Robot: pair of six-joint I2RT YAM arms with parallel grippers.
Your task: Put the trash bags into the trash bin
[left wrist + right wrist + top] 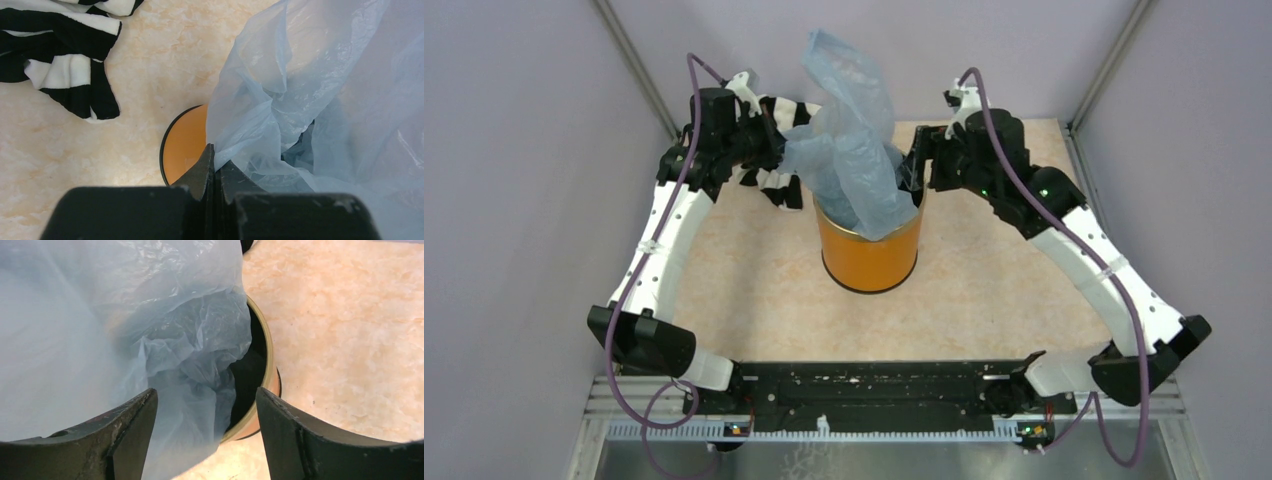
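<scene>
a: a marbled beige table (1024,290), two arms arched over it. what fills the middle?
b: the light-blue trash bag (849,140), most of it standing tall above the orange trash bin (869,255). only its lower part hangs inside the black mouth, and a fold drapes over the near rim
a: and the smaller things?
b: a black-and-white striped cloth (65,60) lies on the table left of the bin, apart from it. then the hands: the left hand (215,162) has its fingers pressed together, pinching an edge of the bag above the bin's left rim. the right hand (205,400) stands spread wide at the right rim, with film lying between its fingers but not gripped
a: what could go wrong from here?
b: as i judge it, most of the bag sits outside the bin and the film is springy, so a release by the left hand could let it billow up or slide out over the rim. a push down off-centre could tip the light bin. the film could also cling to a finger and be dragged out as the hand lifts
</scene>
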